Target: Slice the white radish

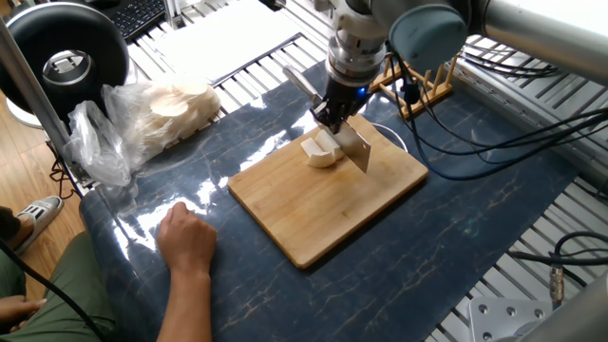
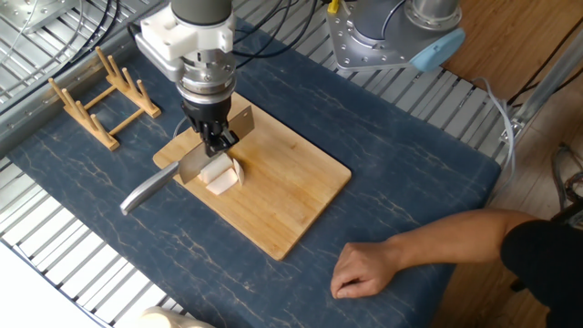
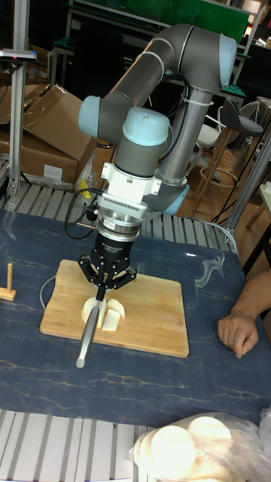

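The white radish (image 1: 321,152) lies in cream-white pieces on the wooden cutting board (image 1: 323,214), at its far end. My gripper (image 1: 332,115) hangs straight above it, shut on a knife (image 1: 357,145). The blade rests against the radish (image 2: 219,177), edge down, and its grey handle (image 2: 146,192) sticks out past the board's edge (image 2: 284,199). In the tall fixed view the gripper (image 3: 104,290) hides the cut, with radish pieces (image 3: 110,315) showing on either side of the knife (image 3: 86,336).
A person's hand (image 1: 187,239) rests on the blue mat near the board (image 3: 150,310). A clear plastic bag of pale round slices (image 1: 163,114) lies at the left. A wooden rack (image 2: 100,96) stands beyond the board. Cables trail behind the arm.
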Robot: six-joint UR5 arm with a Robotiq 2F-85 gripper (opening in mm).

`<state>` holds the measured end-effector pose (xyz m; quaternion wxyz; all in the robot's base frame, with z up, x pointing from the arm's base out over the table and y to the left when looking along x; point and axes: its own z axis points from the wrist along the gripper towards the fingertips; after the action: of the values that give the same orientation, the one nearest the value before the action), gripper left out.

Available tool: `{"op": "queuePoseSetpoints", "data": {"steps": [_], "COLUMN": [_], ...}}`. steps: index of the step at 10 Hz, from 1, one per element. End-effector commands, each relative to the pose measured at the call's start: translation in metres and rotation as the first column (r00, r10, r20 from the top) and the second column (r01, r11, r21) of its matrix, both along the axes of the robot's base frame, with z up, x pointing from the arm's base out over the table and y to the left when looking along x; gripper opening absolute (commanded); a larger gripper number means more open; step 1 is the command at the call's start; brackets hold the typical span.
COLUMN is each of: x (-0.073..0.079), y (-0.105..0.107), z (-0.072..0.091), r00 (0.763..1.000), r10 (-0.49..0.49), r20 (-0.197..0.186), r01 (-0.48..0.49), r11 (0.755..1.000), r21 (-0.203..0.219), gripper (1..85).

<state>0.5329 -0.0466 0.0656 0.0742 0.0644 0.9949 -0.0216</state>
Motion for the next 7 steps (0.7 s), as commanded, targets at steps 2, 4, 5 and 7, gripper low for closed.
{"op": "queuePoseSetpoints", "data": {"steps": [2, 4, 5, 7], "x": [0.0015, 0.0026, 0.0034, 0.005], "y": [0.0, 0.0004, 0.0008, 0.0013], "z": [-0.0013, -0.0022, -0.0032, -0.0045], "r00": [1.0, 1.0, 1.0, 1.0], "r10": [0.005, 0.006, 0.007, 0.009], "r20": [0.008, 0.015, 0.019, 0.028], "r01": [-0.005, -0.006, -0.007, -0.009], "r11": [1.0, 1.0, 1.0, 1.0], "r21": [-0.006, -0.005, -0.002, 0.001], "gripper": [1.0, 1.0, 1.0, 1.0]}}
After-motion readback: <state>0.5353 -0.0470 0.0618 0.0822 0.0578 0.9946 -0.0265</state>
